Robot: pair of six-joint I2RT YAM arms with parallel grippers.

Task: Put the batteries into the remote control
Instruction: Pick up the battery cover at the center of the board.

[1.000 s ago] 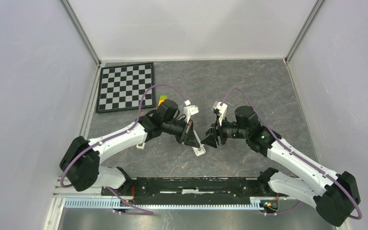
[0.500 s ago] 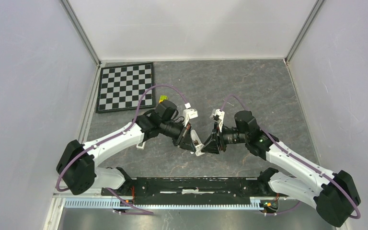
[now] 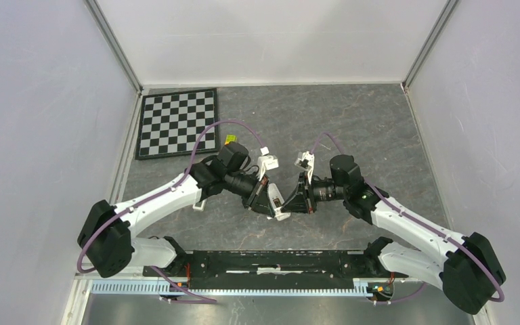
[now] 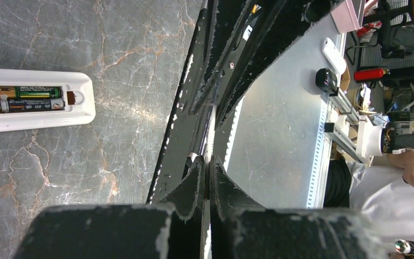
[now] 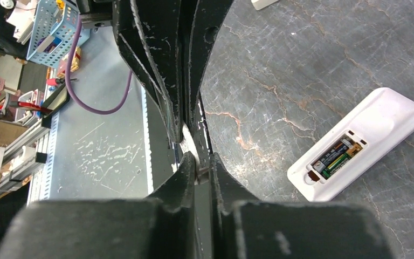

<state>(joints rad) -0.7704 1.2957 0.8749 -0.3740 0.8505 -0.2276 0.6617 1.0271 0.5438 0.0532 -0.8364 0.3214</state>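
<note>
Toward the table's [image 3: 379, 135] near edge, we see the left gripper [image 3: 273, 203] and right gripper [image 3: 292, 202] clamping one thin white piece [image 3: 281, 207]; the remote [image 5: 380, 121], batteries [image 5: 335, 156] seated, lies below them.

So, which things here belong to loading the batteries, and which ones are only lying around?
For the job: remote control, lying open; batteries already in its compartment; thin white piece between left claw and right claw, maybe the cover.
Lying about: checkerboard; yellow-green block.

Batteries [image 4: 27, 99] side by side inside the remote [image 4: 32, 121], remote flat on the table [image 4: 113, 65], checkerboard [image 3: 177, 123] at far-left corner
</note>
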